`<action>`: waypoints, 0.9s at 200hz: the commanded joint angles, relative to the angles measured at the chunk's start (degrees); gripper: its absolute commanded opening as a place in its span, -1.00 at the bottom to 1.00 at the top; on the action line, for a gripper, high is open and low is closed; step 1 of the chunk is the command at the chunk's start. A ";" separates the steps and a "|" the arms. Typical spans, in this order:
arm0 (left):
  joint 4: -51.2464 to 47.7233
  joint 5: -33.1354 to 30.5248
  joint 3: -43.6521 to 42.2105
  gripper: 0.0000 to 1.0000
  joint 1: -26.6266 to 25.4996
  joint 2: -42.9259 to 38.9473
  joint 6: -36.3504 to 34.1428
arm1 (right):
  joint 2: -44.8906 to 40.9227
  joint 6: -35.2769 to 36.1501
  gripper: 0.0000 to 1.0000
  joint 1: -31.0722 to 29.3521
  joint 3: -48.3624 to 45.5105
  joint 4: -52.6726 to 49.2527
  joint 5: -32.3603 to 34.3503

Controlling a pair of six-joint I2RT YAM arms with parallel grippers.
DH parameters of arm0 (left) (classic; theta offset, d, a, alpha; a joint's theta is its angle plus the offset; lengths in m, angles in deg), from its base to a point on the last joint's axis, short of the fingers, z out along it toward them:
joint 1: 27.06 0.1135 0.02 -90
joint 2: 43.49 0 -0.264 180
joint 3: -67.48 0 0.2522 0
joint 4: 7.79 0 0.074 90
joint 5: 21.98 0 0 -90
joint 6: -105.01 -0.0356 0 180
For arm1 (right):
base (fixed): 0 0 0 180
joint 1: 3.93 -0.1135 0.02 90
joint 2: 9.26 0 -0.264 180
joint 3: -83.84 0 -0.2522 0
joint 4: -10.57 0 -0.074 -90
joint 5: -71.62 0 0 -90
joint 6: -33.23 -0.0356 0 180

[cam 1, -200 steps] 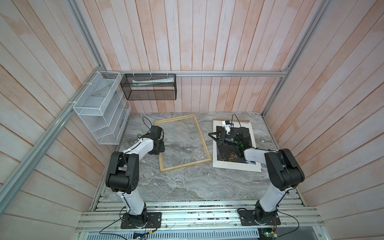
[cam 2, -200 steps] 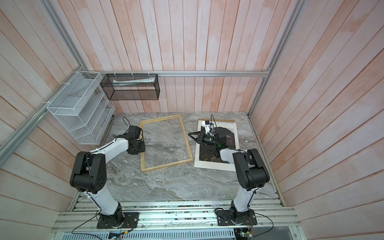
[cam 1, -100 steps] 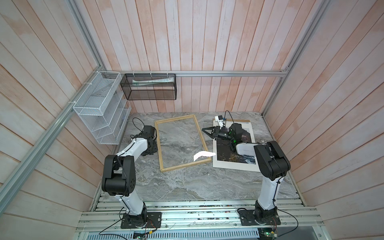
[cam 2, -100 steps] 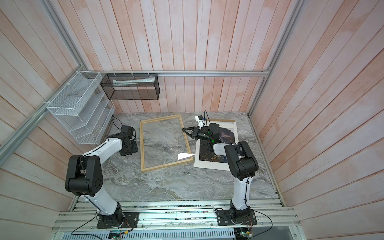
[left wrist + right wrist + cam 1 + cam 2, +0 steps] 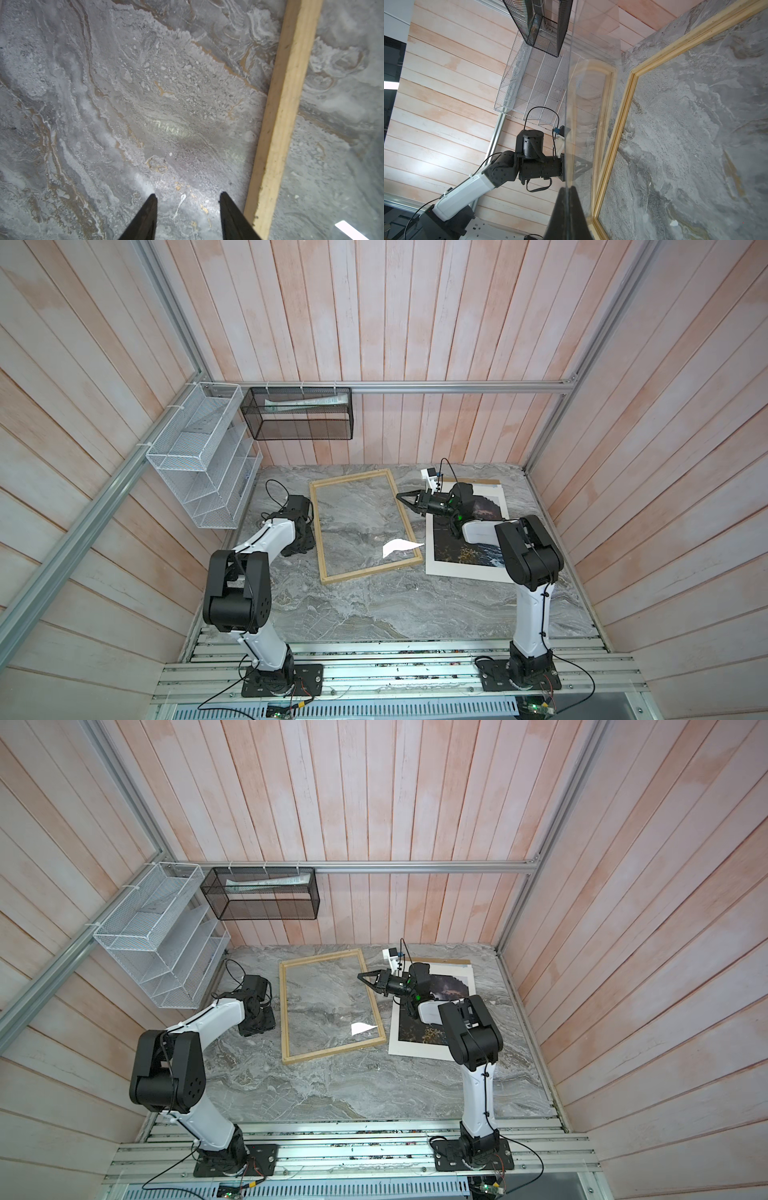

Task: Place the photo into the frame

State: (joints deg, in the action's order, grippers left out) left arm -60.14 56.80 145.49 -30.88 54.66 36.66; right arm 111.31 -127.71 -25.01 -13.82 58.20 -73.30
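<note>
Right pincer [image 5: 400, 496], clamped on clear sheet [image 5: 587, 93], shifted over frame [image 5: 370, 571] edge; left pincer [image 5: 188, 196] apart.

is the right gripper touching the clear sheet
Touching. In the right wrist view the fingers of the right gripper are shut on the edge of the clear sheet, which rises from between them.

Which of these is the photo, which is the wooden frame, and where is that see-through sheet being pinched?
the photo [image 5: 465, 570]: in a top view, white border along its near edge.
the frame [image 5: 372, 571]: in a top view, its near wooden rail.
the clear sheet [image 5: 583, 99]: right wrist view, its bare middle.
</note>
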 commanded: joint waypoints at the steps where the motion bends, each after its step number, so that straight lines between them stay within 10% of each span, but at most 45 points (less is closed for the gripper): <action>1: -0.29 0.62 0.06 0.01 -0.05 -0.73 -0.47 | 1.26 -0.94 -1.00 -0.48 2.35 4.06 0.49; 180: -0.74 3.38 0.00 0.01 -0.50 -0.07 -1.34 | 10.87 -6.59 -1.00 -1.76 8.26 9.21 2.27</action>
State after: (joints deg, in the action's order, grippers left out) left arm -60.20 59.73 145.49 -31.20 54.66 36.07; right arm 121.48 -133.28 -26.30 -7.52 62.83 -71.44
